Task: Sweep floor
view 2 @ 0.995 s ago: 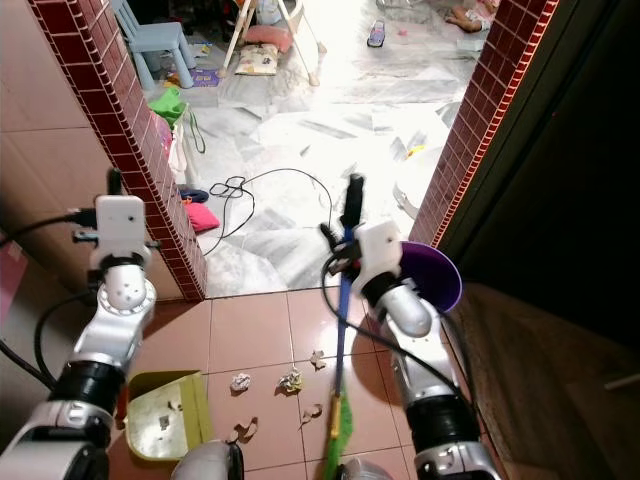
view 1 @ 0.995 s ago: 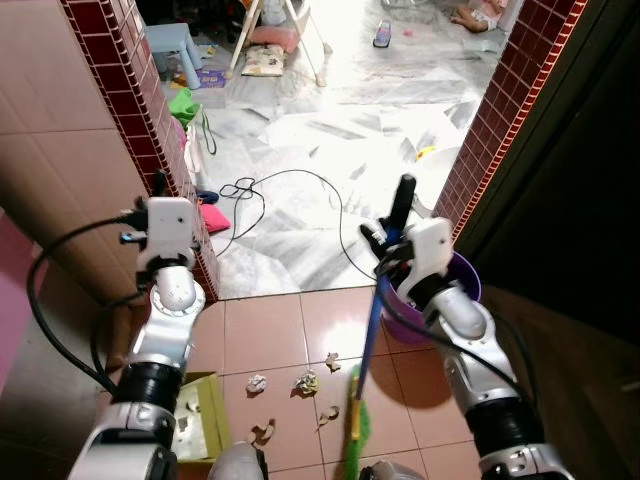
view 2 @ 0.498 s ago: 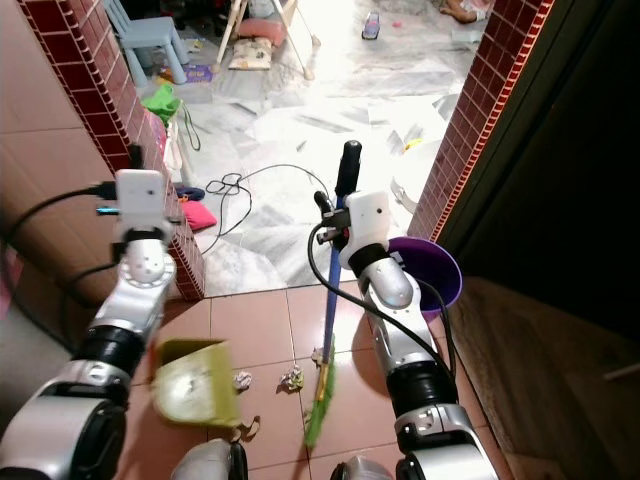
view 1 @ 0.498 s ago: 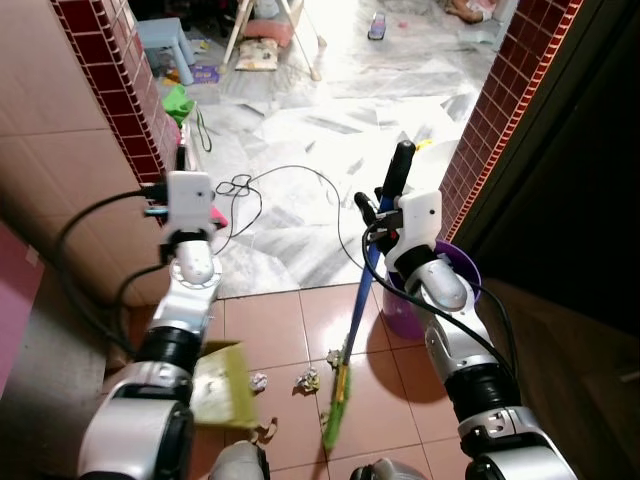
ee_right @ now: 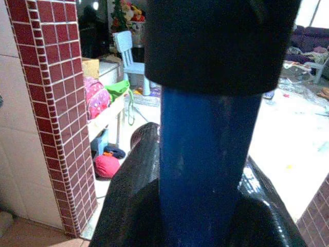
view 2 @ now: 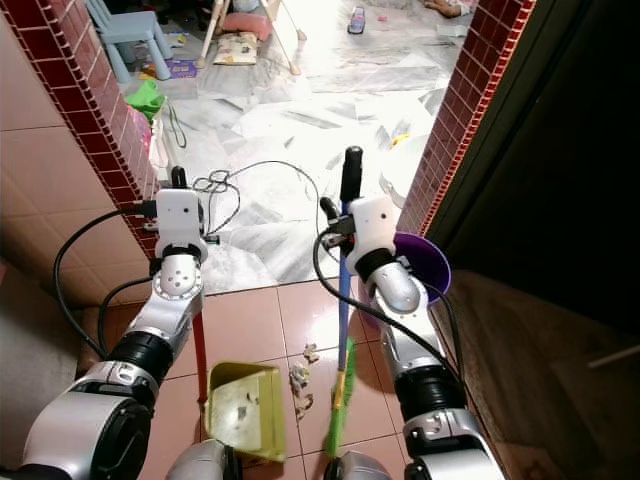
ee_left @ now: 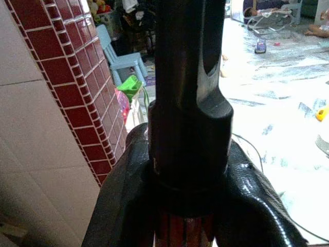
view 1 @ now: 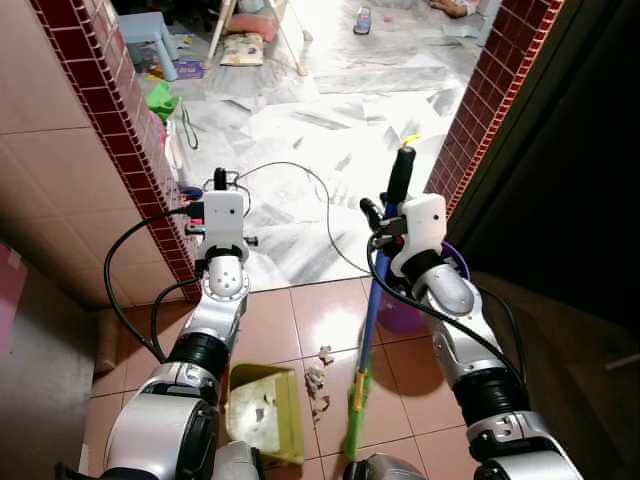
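A broom with a blue handle [view 1: 370, 310], a black top grip [view 1: 402, 172] and green bristles [view 1: 353, 425] stands nearly upright on the red floor tiles. My right gripper [view 1: 384, 217] is shut on its handle just under the grip [ee_right: 205, 170]. My left gripper [view 1: 219, 188] is shut on the dustpan's handle, a red stick [view 2: 200, 352] with a black top [ee_left: 187, 92]. The yellow-green dustpan [view 1: 263, 412] rests on the tiles left of the bristles, with scraps inside. Crumpled paper scraps [view 1: 320, 384] lie between pan and broom.
A purple bucket [view 2: 432, 266] stands behind my right arm at the doorway. Red-tiled pillars [view 1: 95, 100] flank the opening. A black cable [view 1: 300, 185] loops over the marble floor beyond, with a blue chair [view 2: 120, 30] and clutter further back.
The dustpan has come right and now sits flat by the scraps. The pan has pushed scraps toward the broom's bristles. The camera has shifted too.
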